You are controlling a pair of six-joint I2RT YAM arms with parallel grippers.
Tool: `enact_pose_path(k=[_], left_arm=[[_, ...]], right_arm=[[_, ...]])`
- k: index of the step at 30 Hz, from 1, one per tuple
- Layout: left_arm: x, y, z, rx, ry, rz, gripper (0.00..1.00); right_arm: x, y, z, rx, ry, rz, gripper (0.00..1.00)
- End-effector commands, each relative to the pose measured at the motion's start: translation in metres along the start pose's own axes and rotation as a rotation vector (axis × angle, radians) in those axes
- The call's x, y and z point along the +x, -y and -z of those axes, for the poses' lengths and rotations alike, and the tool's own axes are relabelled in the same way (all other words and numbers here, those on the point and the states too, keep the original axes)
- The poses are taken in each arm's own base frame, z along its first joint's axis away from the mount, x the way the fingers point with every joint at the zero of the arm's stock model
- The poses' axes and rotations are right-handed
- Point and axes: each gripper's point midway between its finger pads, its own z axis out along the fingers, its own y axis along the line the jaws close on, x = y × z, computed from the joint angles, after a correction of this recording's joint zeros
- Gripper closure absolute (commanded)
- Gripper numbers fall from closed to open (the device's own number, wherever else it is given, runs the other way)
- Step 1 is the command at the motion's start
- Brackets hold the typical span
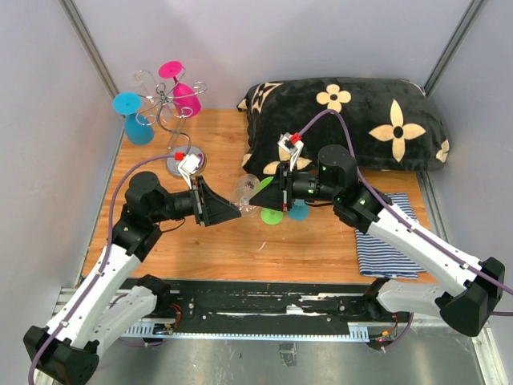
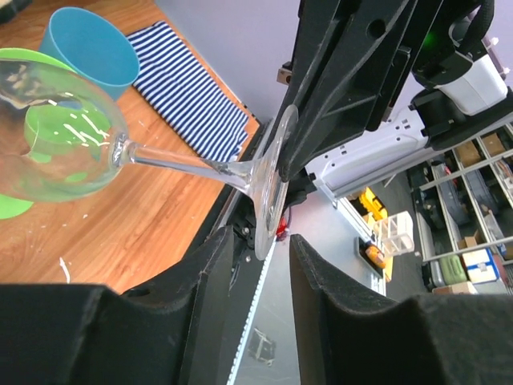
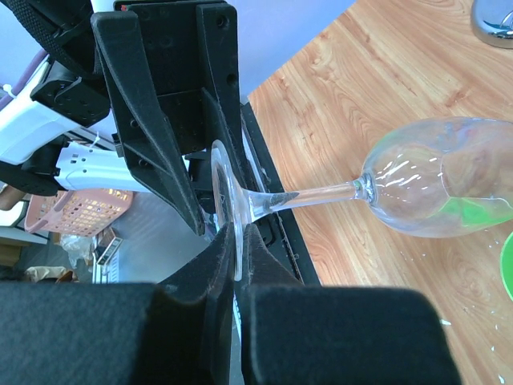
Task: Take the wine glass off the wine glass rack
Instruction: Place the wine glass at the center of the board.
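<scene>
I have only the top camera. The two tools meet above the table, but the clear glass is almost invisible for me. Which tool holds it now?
Observer: The right tool, seen in its wrist view, is shut on the foot of the wine glass.
Operator: And the left tool?
Observer: The left tool is open; the foot's edge stands in the gap between its fingers.
Operator: How does the glass lie?
Observer: On its side, stem roughly level, and the bowl looks empty.
</scene>
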Motion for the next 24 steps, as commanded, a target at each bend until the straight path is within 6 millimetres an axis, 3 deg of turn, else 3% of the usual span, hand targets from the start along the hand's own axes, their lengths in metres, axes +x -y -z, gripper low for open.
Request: enact_pose_path(k=[1, 6, 10, 14, 15, 17, 20, 24], left_arm=[[-0.015, 0.013, -0.006, 0.041, 0.043, -0.036, 0.62], [-0.017, 0.011, -0.011, 0.041, 0.039, -0.036, 0.68], [-0.005, 0.009, -0.013, 0.049, 0.007, -0.026, 0.73], [0.007, 0.004, -0.014, 0.046, -0.005, -0.018, 0.89], [0.008, 0.005, -0.013, 0.048, -0.001, -0.026, 0.97], [0.009, 0.007, -0.009, 0.042, 0.013, -0.057, 0.99], [0.012, 0.012, -0.002, 0.051, 0.009, -0.139, 1.0], [0.023, 0.016, 0.008, 0.066, -0.009, -0.253, 0.99]], right_arm=[[-0.014, -0.017, 0.003, -0.055, 0.065, 0.094, 0.99], [-0.014, -0.02, 0.005, -0.066, 0.064, 0.112, 0.99], [-0.014, -0.021, 0.008, -0.066, 0.074, 0.134, 0.99], [-0.012, -0.03, 0.011, -0.111, 0.05, 0.175, 0.99], [-0.011, -0.031, 0.012, -0.11, 0.048, 0.182, 0.98], [-0.013, -0.03, 0.016, -0.09, 0.057, 0.199, 0.91], [-0.018, -0.026, 0.025, -0.031, 0.085, 0.231, 0.6], [-0.034, -0.012, 0.044, 0.128, 0.144, 0.299, 0.43]])
